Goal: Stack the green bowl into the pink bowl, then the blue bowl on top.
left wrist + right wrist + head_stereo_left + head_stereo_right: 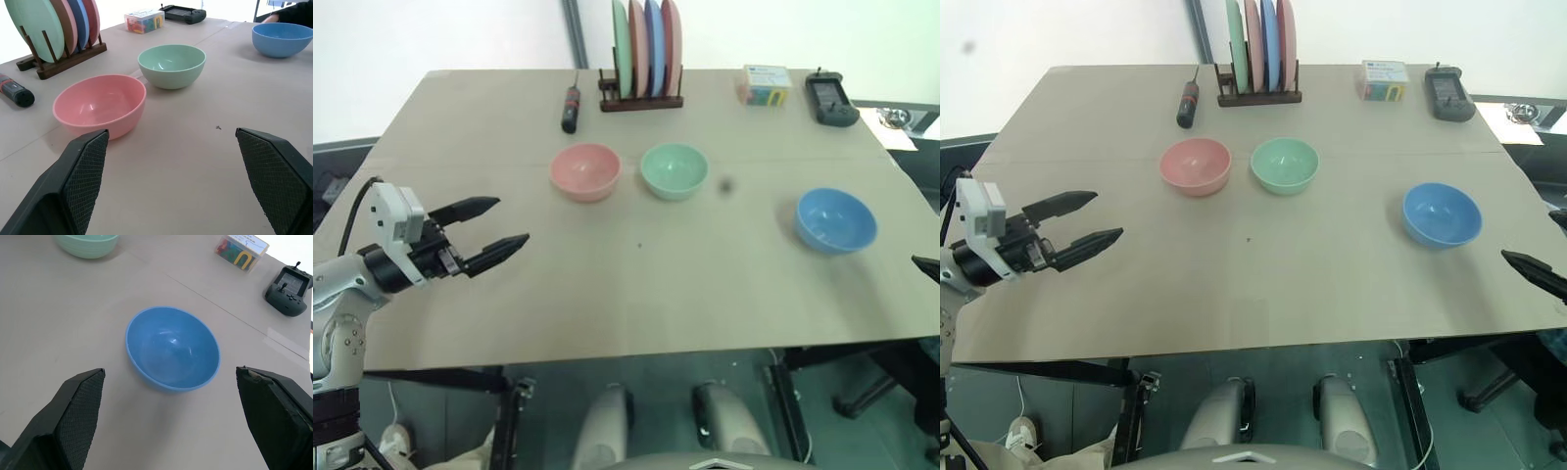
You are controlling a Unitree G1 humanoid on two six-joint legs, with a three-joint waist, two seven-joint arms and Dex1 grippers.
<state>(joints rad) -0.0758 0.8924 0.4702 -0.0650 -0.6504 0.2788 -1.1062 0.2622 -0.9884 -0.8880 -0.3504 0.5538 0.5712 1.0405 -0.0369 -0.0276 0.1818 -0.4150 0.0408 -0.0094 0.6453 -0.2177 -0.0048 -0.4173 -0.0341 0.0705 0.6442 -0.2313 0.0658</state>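
Green bowl (674,170): 1, pale mint, upright with its mouth facing up; round, so it has no long axis. It stands on the table toward the far middle, just beside the pink bowl and apart from it.
Pink bowl (585,171): 1, pale salmon, upright and empty, on the robot's left of the green bowl, in line with it across the table.
Blue bowl (1442,214): 1, sky blue, upright and empty, alone on the robot's right side of the table, well apart from the other 2 bowls and nearer the front edge than they are.
Bowl count: 3 in all, none stacked, each resting on the table by itself.
Left gripper (495,228): its 2 black fingers spread wide with nothing between them, hovering over the table's left front part, pointing across toward the bowls; the pink bowl is the nearest one, well apart from the fingertips.
Right gripper (168,418): fingers spread wide and empty; in the right wrist view the blue bowl lies ahead, between the lines of the 2 fingers, untouched.
Table (607,294): 1 flat tan top.
Plate rack (642,98): 1 dark wooden rack at the far edge holding 4 plates on edge: 1 green, 2 pink, 1 blue.
Screwdriver (571,108): 1, dark-handled, lying beside the rack with its long axis running front to back.
Small box (764,85): 1, with coloured contents, at the far edge.
Handheld controller (829,99): 1, black, beside the box.
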